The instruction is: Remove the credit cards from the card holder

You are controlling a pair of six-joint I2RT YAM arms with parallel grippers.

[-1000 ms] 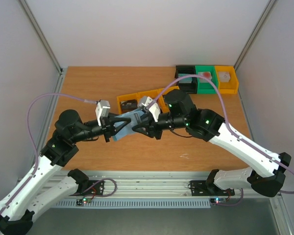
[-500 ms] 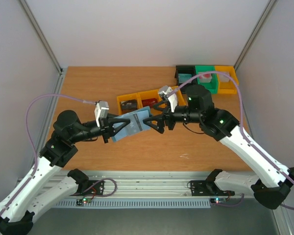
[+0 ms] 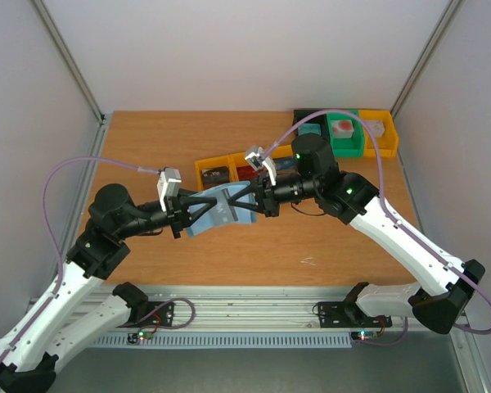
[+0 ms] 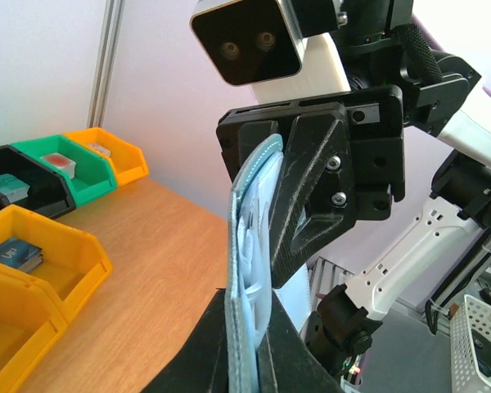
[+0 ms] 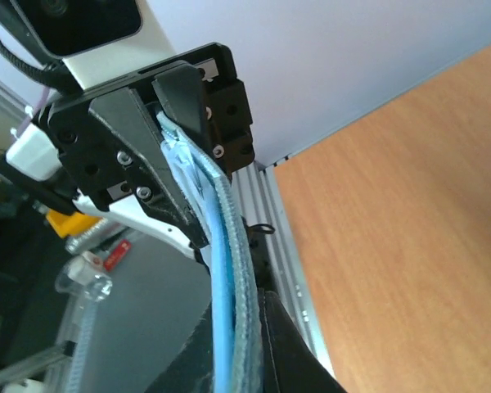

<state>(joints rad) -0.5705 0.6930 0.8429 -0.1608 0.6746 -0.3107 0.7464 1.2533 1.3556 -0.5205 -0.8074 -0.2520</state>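
The blue card holder (image 3: 221, 211) hangs above the table between both grippers, bowed. My left gripper (image 3: 204, 210) is shut on its left end and my right gripper (image 3: 245, 196) is shut on its right end. In the left wrist view the holder (image 4: 247, 246) stands edge-on in my left gripper (image 4: 250, 336), with the right gripper (image 4: 272, 205) clamped on its far end. In the right wrist view the holder (image 5: 229, 262) sits edge-on in my right gripper (image 5: 239, 327), with the left gripper (image 5: 170, 155) at its far end. A dark grey card (image 3: 215, 173) and a red card (image 3: 242, 171) lie in yellow bins. A blue card (image 4: 15, 254) lies in another.
A row of yellow bins (image 3: 203, 166) stands just behind the grippers. A black bin (image 3: 309, 123), a green bin (image 3: 344, 141) and a yellow bin (image 3: 385, 141) with small blocks stand at the back right. Bare wooden table (image 3: 254, 254) lies in front.
My right gripper moved open to the right, then shifted back left and closed on its end of the holder, so the holder now bows. The left arm has stayed still.
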